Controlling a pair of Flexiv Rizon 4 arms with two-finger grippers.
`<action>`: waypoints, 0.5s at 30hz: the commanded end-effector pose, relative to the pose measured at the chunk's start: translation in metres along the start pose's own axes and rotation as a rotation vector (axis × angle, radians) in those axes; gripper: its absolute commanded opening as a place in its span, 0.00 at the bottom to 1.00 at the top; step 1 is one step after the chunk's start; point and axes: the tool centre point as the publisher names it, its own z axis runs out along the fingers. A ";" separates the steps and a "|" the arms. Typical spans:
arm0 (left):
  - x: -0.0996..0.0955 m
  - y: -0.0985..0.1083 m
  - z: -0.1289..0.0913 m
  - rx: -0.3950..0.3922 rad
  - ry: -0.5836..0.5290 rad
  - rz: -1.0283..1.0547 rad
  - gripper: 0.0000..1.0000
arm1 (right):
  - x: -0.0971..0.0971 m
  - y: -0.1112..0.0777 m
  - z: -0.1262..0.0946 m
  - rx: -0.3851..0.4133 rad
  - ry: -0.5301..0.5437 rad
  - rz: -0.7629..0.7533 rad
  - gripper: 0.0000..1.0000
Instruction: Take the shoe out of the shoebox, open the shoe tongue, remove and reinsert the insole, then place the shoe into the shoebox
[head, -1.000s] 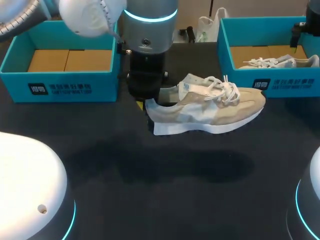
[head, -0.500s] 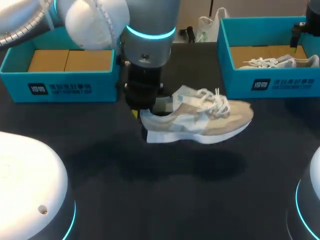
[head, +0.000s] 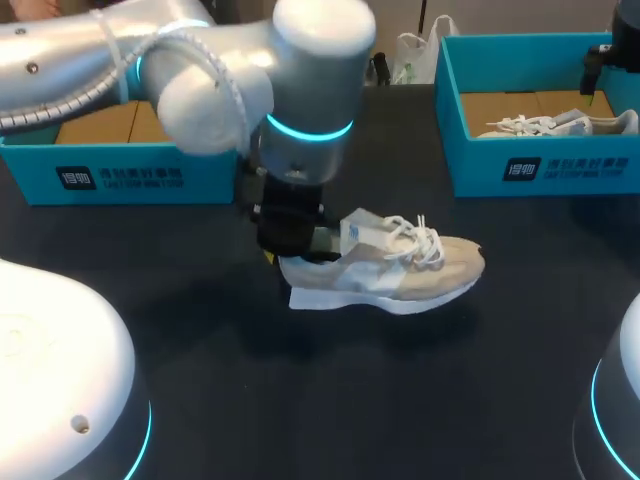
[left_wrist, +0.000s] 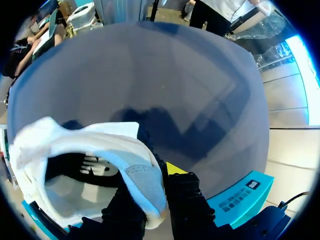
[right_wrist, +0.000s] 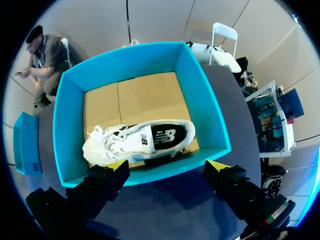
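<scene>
A beige and white shoe (head: 385, 268) hangs low over the dark table (head: 330, 400), toe pointing right. My left gripper (head: 288, 256) is shut on its heel collar; in the left wrist view the heel (left_wrist: 142, 187) sits pinched between the black fingers (left_wrist: 186, 195). The empty teal shoebox (head: 120, 140) stands at the back left, partly hidden by my left arm (head: 230, 70). My right gripper (right_wrist: 167, 172) hovers open above the right teal shoebox (right_wrist: 67, 107), which holds a second white shoe (right_wrist: 137, 142).
The right shoebox (head: 540, 150) stands at the back right with its shoe (head: 560, 124) inside. Two white robot bases (head: 60, 390) fill the near corners of the table.
My left arm has carried the shoe down and to the left, toward the front of the table. The right arm has not moved.
</scene>
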 end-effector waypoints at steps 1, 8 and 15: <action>-0.004 -0.001 0.027 -0.027 0.025 -0.010 0.00 | 0.000 0.000 0.000 -0.001 0.000 0.001 1.00; -0.007 0.001 0.057 -0.063 0.065 -0.018 0.00 | 0.000 0.000 0.000 -0.001 0.000 0.001 1.00; -0.010 0.002 0.072 -0.069 0.079 -0.050 0.00 | 0.000 0.000 0.000 -0.001 0.000 0.001 1.00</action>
